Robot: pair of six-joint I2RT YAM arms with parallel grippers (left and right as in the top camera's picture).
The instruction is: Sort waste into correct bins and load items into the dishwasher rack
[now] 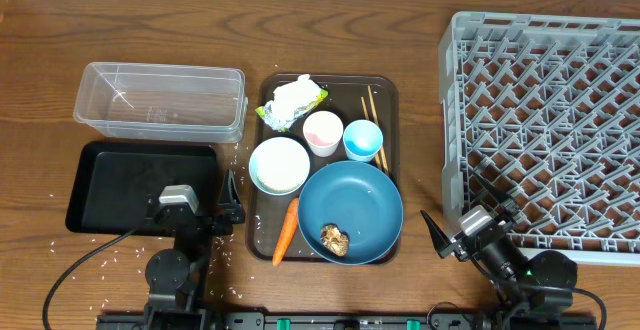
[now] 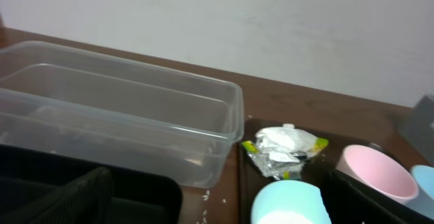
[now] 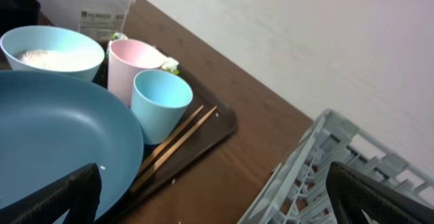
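Note:
A crumpled wrapper [image 1: 293, 102], pinkish cup [image 1: 322, 132], light-blue cup [image 1: 362, 139], light-blue bowl [image 1: 279, 164], chopsticks [image 1: 374, 120], carrot [image 1: 286, 231] and blue dish [image 1: 350, 205] lie on a brown serving tray. A brown food scrap [image 1: 334, 238] sits in the dish. The clear tub [image 1: 160, 100] and black tray [image 1: 130, 185] are at the left, the grey rack [image 1: 545, 120] at the right. My left gripper [image 1: 200, 213] is open and empty at the black tray's near right corner. My right gripper [image 1: 465, 222] is open and empty between the dish and the rack.
The brown serving tray [image 1: 388, 95] stands in the middle between bins and rack. White grains are scattered on the table [image 1: 235, 255] around the black tray. The bowl [image 3: 51, 51] holds white grains. A wall runs along the table's far edge.

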